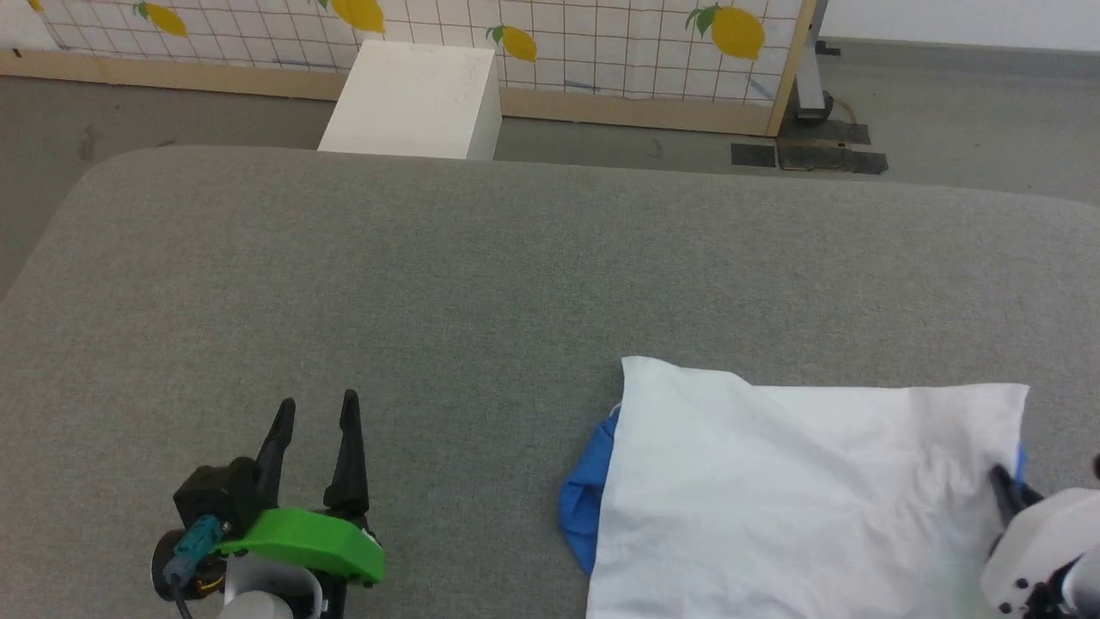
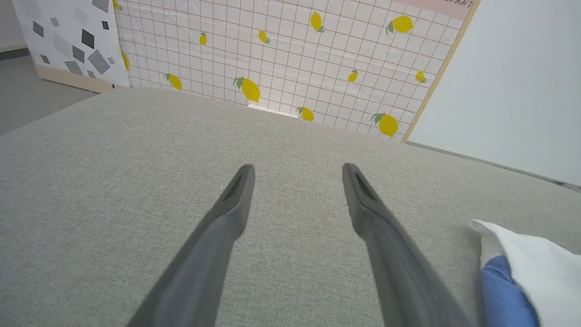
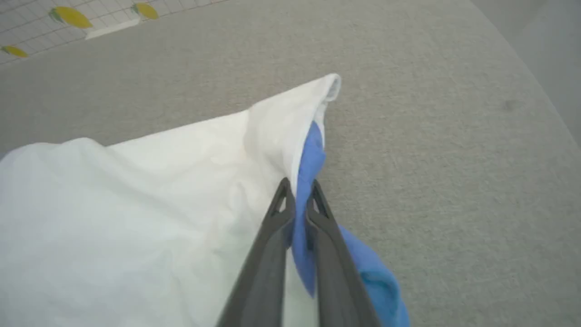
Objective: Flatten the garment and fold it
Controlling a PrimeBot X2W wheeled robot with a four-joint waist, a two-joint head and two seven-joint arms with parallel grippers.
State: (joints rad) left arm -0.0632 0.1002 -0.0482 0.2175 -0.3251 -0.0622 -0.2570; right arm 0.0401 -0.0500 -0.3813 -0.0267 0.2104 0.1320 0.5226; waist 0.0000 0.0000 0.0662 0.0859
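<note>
The garment (image 1: 799,490), white with bright blue showing at its edges, lies folded on the grey table at the lower right of the head view. A blue sleeve bulges out at its left side. My right gripper (image 3: 298,193) is shut on the garment's right edge, with blue cloth pinched between its fingers (image 3: 272,236); the same gripper (image 1: 1004,486) shows at the garment's right edge in the head view. My left gripper (image 1: 314,413) rests open over bare table to the garment's left. In the left wrist view the left gripper (image 2: 297,175) holds nothing, and the garment (image 2: 531,272) lies at the lower right.
The grey cloth-covered table (image 1: 481,275) has rounded corners and wide free room to the left and behind the garment. Beyond its far edge stand a white box (image 1: 417,99) and a lemon-patterned screen (image 1: 550,43).
</note>
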